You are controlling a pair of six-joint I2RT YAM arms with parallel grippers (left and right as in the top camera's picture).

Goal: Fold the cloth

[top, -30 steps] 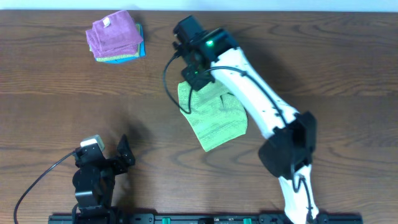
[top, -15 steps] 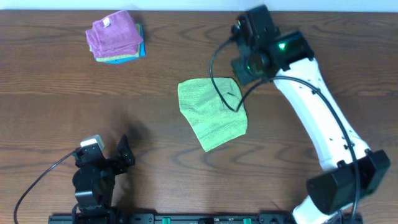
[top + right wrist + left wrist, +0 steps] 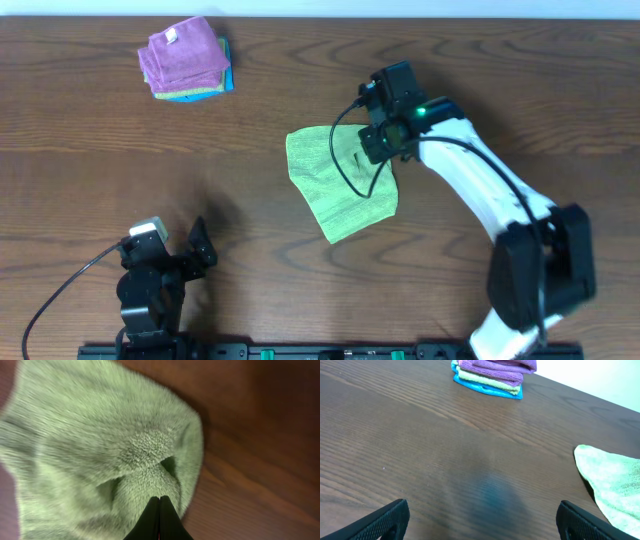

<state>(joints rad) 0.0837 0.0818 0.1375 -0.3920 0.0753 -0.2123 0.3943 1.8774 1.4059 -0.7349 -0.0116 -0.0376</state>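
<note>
The right hand is down over the cloth, at the cloth's edge nearest the right arm, with its two fingers pressed flat together so that no gap shows between them. In the right wrist view their joined tips hover above the cloth, short of a small raised pucker, with a dark hollow in the fabric just beyond them; they are above the pile, but whether any fabric is nipped between them cannot be told. From this hand the lime-green cloth spreads out ahead and off to one side, lying rumpled on the brown table, and bare wood shows close on the other side of the tips. From overhead the cloth is an uneven, rounded shape rather than a neat square, and the right arm's black cable loops above it just beside the hand. The left hand sits well apart from the cloth, low at the near edge of the table, with its jaws spread wide and nothing between them; in the left wrist view the left hand has only bare table between its fingertips, with the cloth ahead and to its right. Far ahead of the left hand lies a stack of folded cloths, purple on top and blue at the bottom.
</note>
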